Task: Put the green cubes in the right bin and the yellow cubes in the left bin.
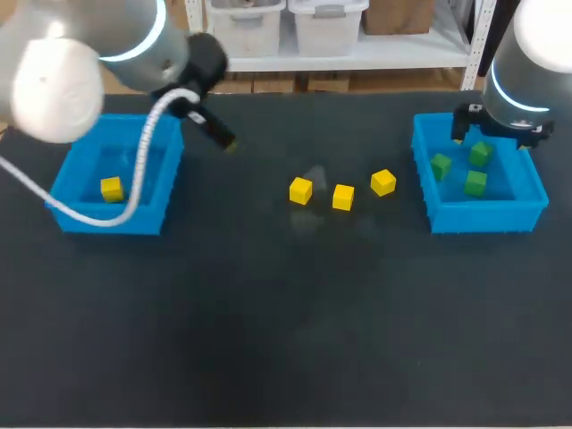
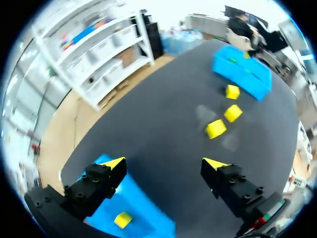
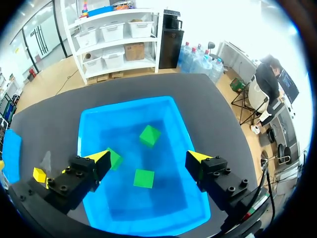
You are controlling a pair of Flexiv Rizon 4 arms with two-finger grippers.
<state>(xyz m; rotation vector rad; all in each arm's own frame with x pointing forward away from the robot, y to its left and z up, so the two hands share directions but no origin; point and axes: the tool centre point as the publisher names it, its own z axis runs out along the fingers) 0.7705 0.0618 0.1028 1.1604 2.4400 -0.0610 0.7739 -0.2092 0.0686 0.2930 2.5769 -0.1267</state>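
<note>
Three yellow cubes lie mid-table in a row (image 1: 300,190) (image 1: 343,197) (image 1: 383,181). A fourth yellow cube (image 1: 112,189) sits in the left blue bin (image 1: 67,183), and it shows under my left gripper (image 2: 166,166) as cube (image 2: 122,219). That gripper is open and empty, above the left bin's inner edge (image 2: 148,210), with the three table cubes (image 2: 216,128) ahead. The right blue bin (image 1: 487,217) holds three green cubes (image 1: 441,165) (image 1: 480,154) (image 1: 475,183). My right gripper (image 3: 148,157) hangs open and empty over that bin (image 3: 129,106), above green cubes (image 3: 149,135) (image 3: 143,178).
The table top is dark, with bare room in front of the cubes and between the bins. My left arm (image 1: 134,45) and its white cable (image 1: 143,170) reach across the left bin. My right arm (image 1: 518,89) stands over the right bin's far side.
</note>
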